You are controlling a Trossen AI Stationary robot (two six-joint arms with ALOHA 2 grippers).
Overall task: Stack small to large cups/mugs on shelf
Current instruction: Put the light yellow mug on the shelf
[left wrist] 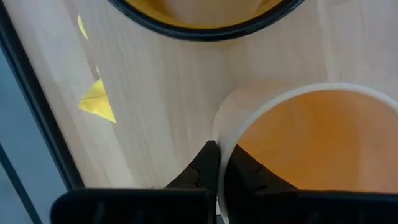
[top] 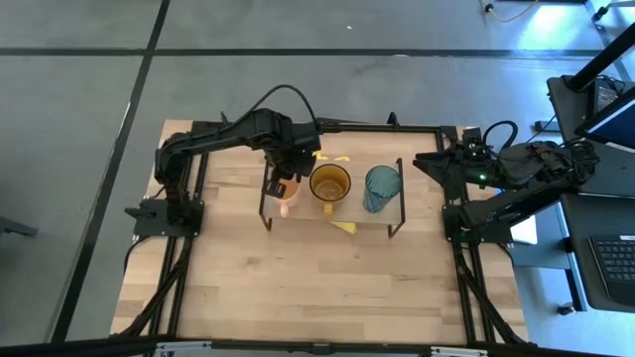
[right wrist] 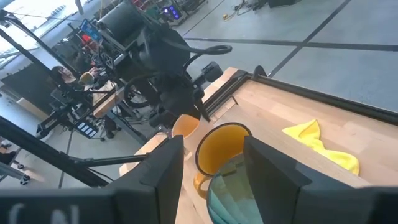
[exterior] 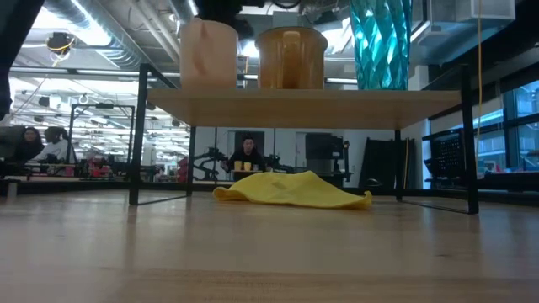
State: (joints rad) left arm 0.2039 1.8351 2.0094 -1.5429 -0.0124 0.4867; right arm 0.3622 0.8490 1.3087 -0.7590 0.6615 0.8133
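Left wrist view: fingers [left wrist: 219,168] of left gripper [top: 286,185] closed on orange mug [left wrist: 311,149] rim.
Mug place: shelf [top: 342,210], beside brown mug [top: 329,184].

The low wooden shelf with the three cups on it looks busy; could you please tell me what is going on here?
The left gripper is at the small orange mug on the left end of the light-wood shelf, its fingers straddling the mug's wall. Next along the shelf stand the amber-brown translucent mug and the teal ribbed tumbler. The right gripper waits open beside the shelf. A yellow cloth lies beneath the shelf.
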